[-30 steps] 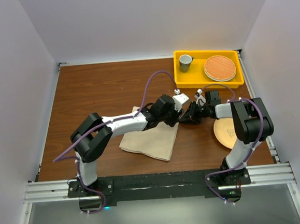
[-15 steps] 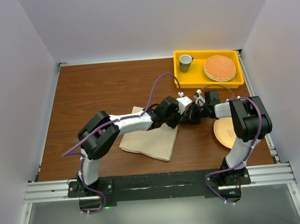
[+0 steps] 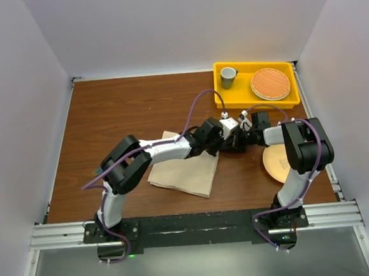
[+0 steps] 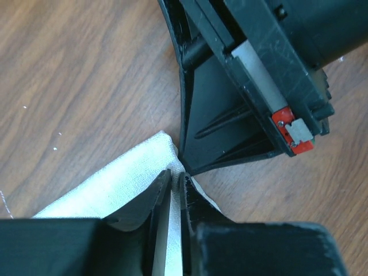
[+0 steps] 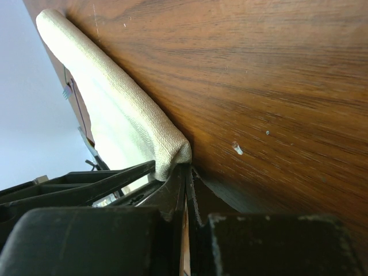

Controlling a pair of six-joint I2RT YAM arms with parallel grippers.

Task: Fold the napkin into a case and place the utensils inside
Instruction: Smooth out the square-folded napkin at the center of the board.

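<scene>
At the right-hand corner of the soft plain beige cloth napkin (image 3: 184,170), near the middle of the brown wooden table (image 3: 131,110): black left gripper (image 4: 172,185) and black right gripper (image 5: 187,172) tip to tip. Against a second ago, left arm stretched further right, elbow shifted the same way, jaws drawn in from a wider spread to a thin slit. Pinches pale cloth in that slit now. Right jaws also closed from a slight gap and now pressed flat together, touching the rolled fold at the corner. Cannot tell whether any cloth sits between them. Rest of the napkin flat on the wood, in the same spot as before.

At the far right corner, a yellow plastic tray (image 3: 255,63). Holds a small grey cup (image 3: 229,77) on its left and a round orange woven disc (image 3: 270,84) on its right. Beside the right arm, a round peach plate (image 3: 275,164), bearing a faint mark too small to read.
</scene>
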